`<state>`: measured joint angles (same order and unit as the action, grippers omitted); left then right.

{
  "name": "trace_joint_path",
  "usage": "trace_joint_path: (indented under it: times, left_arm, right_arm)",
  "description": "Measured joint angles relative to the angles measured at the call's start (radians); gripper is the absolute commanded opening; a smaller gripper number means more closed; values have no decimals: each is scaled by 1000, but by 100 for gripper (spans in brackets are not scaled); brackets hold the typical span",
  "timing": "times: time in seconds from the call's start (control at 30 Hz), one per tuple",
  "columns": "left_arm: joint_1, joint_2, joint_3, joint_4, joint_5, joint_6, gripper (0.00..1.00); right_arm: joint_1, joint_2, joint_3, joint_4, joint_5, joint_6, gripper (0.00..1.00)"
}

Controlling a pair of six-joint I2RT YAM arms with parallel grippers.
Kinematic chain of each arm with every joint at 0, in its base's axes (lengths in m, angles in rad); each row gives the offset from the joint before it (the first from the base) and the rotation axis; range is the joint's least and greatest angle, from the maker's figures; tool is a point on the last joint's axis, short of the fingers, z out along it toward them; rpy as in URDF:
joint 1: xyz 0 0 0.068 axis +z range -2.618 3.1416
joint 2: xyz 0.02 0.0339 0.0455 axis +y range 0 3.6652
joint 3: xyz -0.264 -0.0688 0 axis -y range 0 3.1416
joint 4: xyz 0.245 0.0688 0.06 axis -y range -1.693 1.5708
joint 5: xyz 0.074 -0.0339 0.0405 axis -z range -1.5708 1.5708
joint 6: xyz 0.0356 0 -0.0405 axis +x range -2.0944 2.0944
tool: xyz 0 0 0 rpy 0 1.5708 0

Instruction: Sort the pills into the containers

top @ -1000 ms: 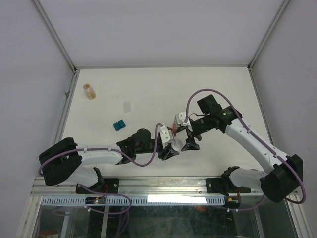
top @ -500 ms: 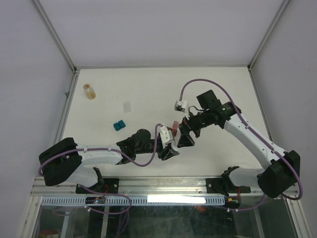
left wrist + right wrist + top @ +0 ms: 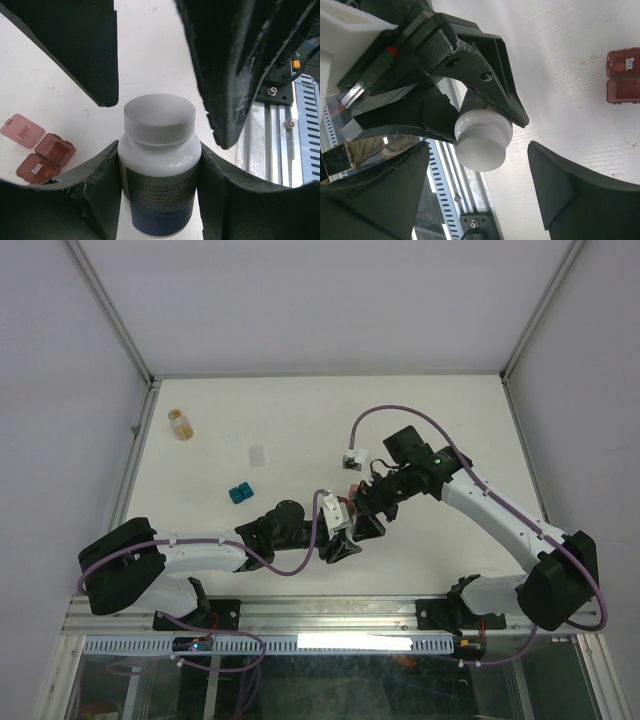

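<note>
The right arm point(image 3: 480, 505) swings left across the middle of the overhead frame, its elbow shifting left and its purple cable point(image 3: 375, 415) looping higher. Its white wrist camera point(image 3: 352, 455) climbs up and left. The right gripper point(image 3: 366, 524), a second ago just right of the white bottle point(image 3: 482, 140), now closes in over it, hiding the cap from above, fingers spread on either side.
</note>
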<state>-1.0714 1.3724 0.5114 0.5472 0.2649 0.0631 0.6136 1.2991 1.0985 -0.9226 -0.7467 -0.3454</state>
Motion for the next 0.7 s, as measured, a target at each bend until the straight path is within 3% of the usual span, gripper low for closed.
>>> trace_joint_path:
  times: [0.2, 0.5, 0.6, 0.7]
  left_arm:
    - [0, 0, 0, 0, 0, 0, 0]
    - [0, 0, 0, 0, 0, -1, 0]
    - [0, 0, 0, 0, 0, -1, 0]
    - [0, 0, 0, 0, 0, -1, 0]
  right_arm:
    - [8, 5, 0, 2, 19, 0, 70]
    - [25, 5, -6, 3, 44, -1, 66]
    - [29, 5, -13, 3, 53, -3, 58]
    - [30, 5, -14, 2, 55, -6, 38]
